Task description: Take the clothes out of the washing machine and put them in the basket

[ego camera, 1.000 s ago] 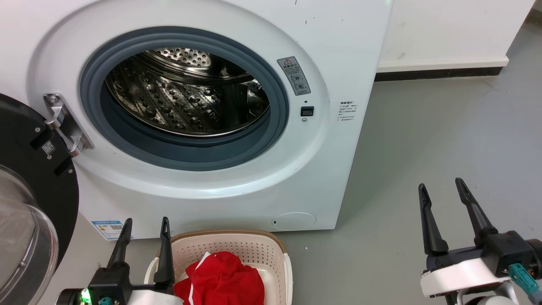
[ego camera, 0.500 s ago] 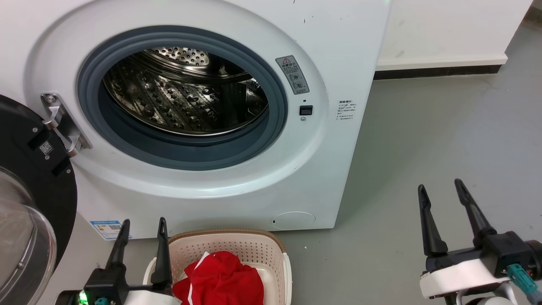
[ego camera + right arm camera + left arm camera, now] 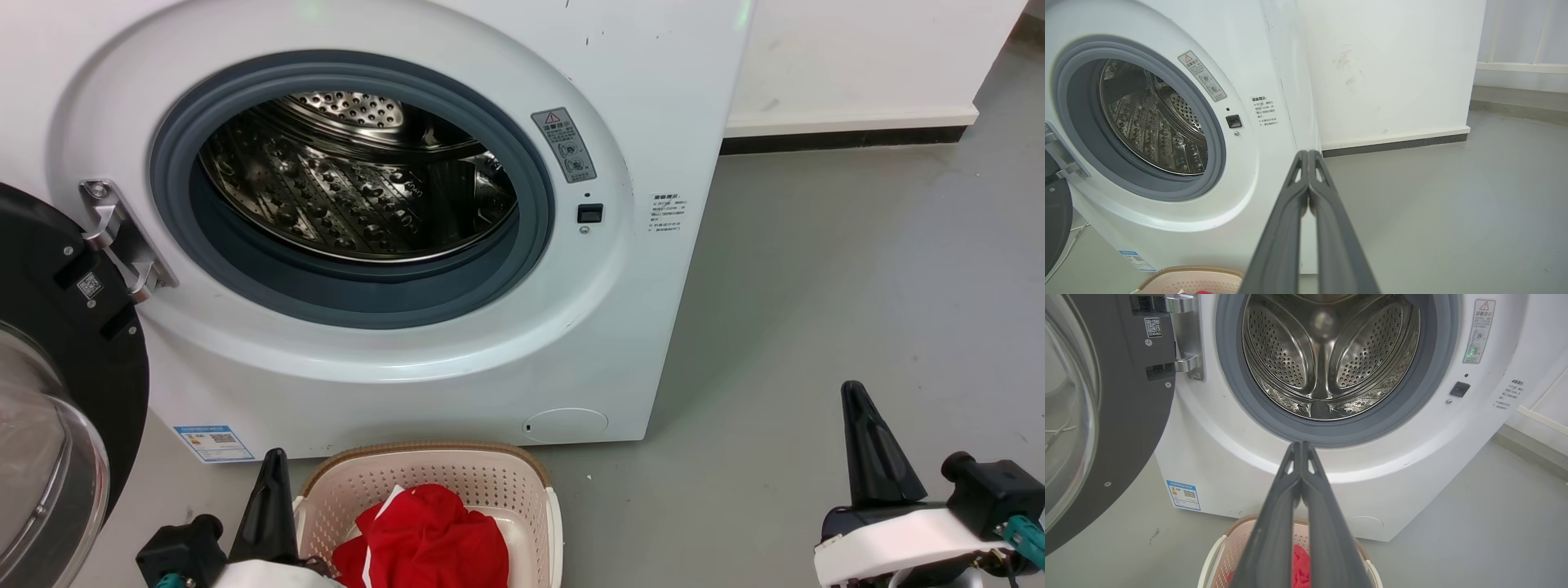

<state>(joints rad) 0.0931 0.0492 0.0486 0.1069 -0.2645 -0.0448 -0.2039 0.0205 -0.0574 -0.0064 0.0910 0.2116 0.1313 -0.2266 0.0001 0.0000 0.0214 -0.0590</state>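
Note:
The white washing machine stands with its black-framed door swung open to the left, and its steel drum shows bare metal. On the floor in front sits the cream basket with the red clothes bunched inside. My left gripper is shut and holds nothing, just left of the basket rim. Its tips meet in the left wrist view, above the basket. Over the floor at lower right, my right gripper is shut too, tips together in the right wrist view.
Grey floor spreads to the right of the machine up to a white wall with a dark skirting strip. The open door's glass bowl bulges out at the far left.
Both grippers went from open to shut and dropped lower in the head view. The clothes and basket stayed put.

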